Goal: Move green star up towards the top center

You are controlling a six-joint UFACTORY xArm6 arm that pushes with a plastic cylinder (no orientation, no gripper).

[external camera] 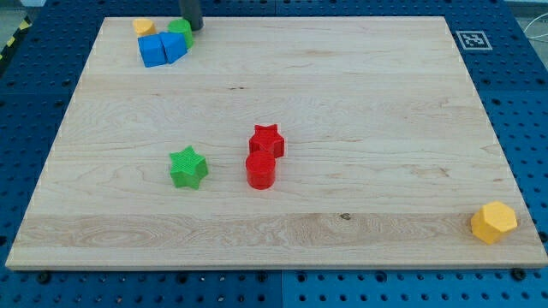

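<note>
The green star (188,167) lies on the wooden board (342,77), left of centre and toward the view's bottom. My tip (192,26) is at the view's top left, far above the green star, right beside a green block (181,28) in the top-left cluster. A red star (266,139) and a red cylinder (260,170) sit touching each other just right of the green star, with a gap between them and it.
At the top left two blue cubes lie side by side in front of a small yellow block (143,26) and the green block. A yellow hexagonal block (494,222) sits at the board's bottom right corner. A tag marker (472,39) is at the top right.
</note>
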